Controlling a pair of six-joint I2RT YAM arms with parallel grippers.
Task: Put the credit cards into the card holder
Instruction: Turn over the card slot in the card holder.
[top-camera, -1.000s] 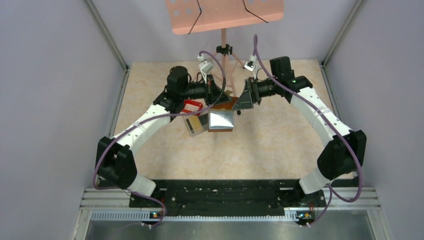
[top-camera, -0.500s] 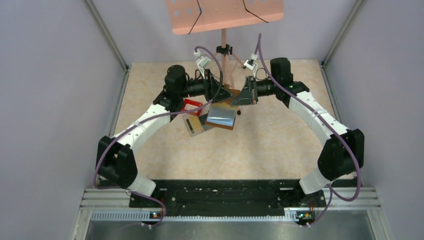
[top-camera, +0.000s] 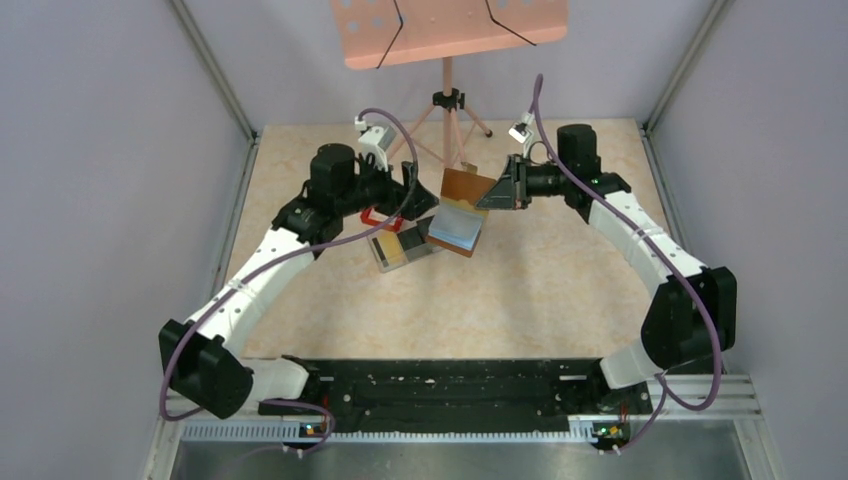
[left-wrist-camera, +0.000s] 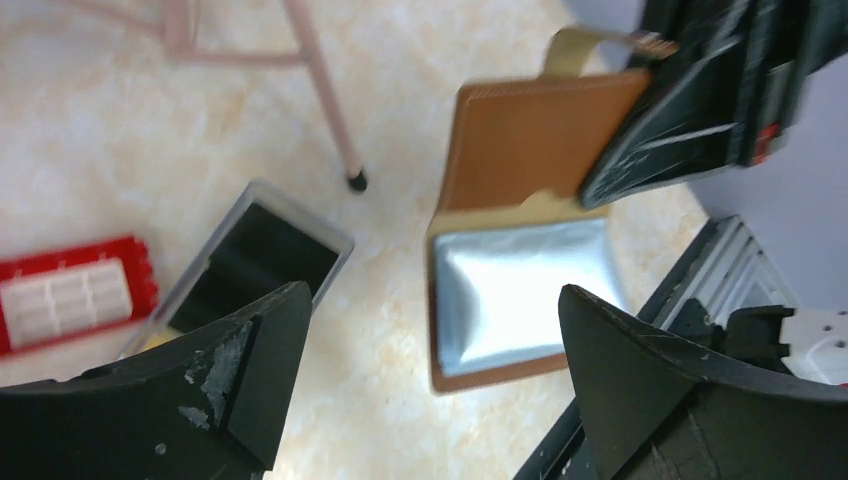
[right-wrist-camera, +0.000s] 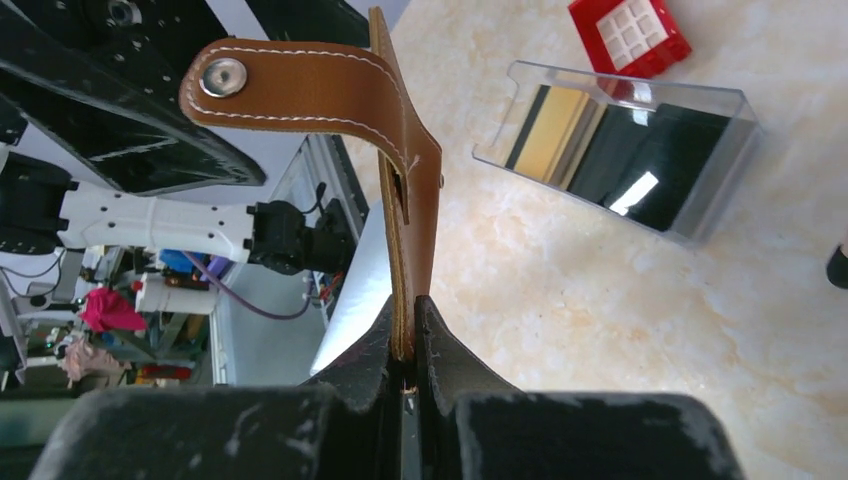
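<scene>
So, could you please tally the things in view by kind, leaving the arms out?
Card holder: 1
Clear plastic box: 1
Red tray: 1
Pink stand: 1
Total: 4; the cards inside the box overlap, so their number cannot be told.

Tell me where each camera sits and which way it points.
Top: above and behind the arms, looking down at the table; both arms show.
Left wrist: on the left arm, facing the wallet; the open left pincer frames it.
Right wrist: on the right arm, looking along the right pincer, shut on the wallet.
Shared: all show the wallet and clear box.
</scene>
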